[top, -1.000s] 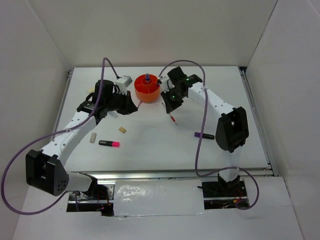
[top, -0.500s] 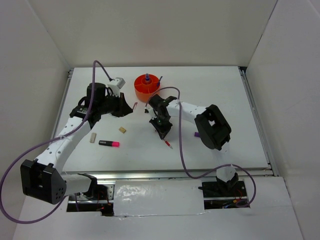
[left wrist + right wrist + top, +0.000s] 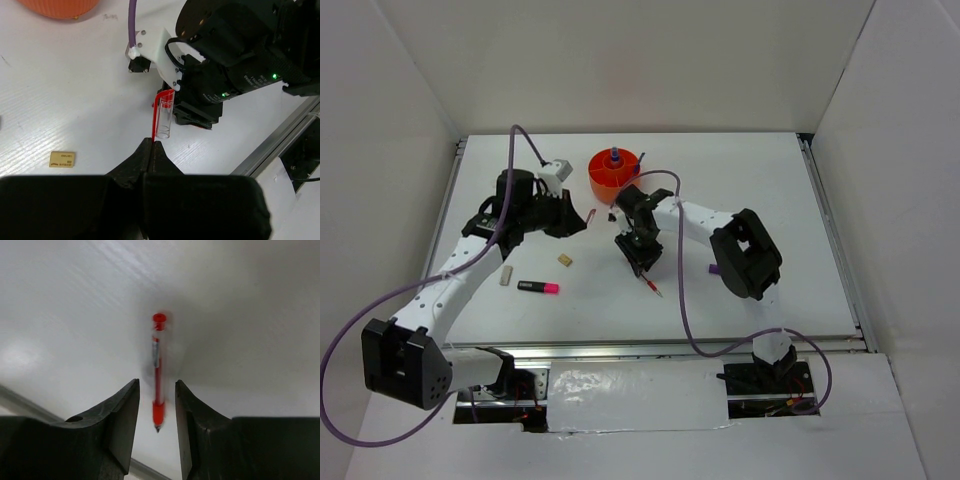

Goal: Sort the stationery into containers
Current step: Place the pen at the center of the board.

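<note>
My right hand [image 3: 156, 387] tilts down over the table [image 3: 75, 300], part open and empty, astride the red pen [image 3: 157, 365] lying twelve-to-six, tip at six. My left hand [image 3: 151, 145] pinches a clear red-clipped cap [image 3: 164, 117].

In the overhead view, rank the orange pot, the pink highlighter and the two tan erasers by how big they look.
1. orange pot
2. pink highlighter
3. left tan eraser and right tan eraser: one longer, one squarer, too alike to rank.

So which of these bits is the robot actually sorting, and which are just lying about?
Job: pot, red pen, cap.
Lying about: highlighter, marker, erasers, cables, silver tape.
</note>
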